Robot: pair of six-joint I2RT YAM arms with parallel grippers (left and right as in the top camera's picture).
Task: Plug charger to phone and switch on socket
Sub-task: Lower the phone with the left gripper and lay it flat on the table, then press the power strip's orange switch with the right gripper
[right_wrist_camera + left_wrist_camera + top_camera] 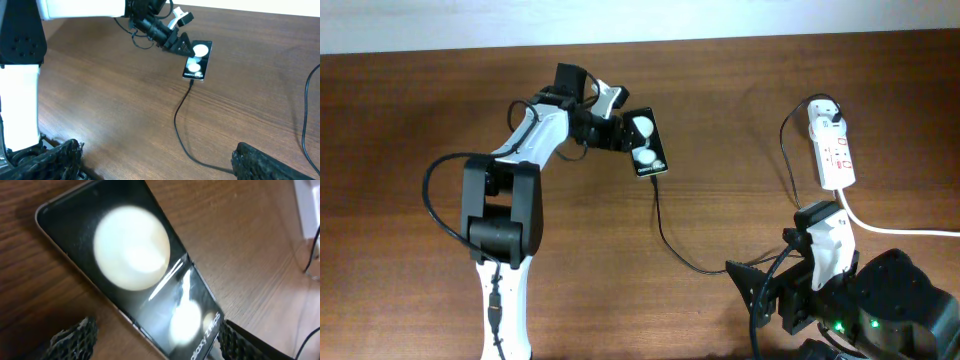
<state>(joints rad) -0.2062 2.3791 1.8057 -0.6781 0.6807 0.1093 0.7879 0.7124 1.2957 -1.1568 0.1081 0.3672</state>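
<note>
1. The phone (647, 143) lies face up on the wooden bench (410, 110), near the middle, with two white round patches on its dark face.
2. The left pincer (155, 330) is spread open, straddling the phone's end; wood shows between one finger (75, 337) and the phone's edge.
3. The charger (177, 115) cable has its tip at the phone's lower end. It runs across the bench and up to a white plug (825, 112) in the socket (834, 155) at the far right.
4. The right pincer (157, 150) is wide open and empty, raised high near the bench's front edge, well apart from the socket.
</note>
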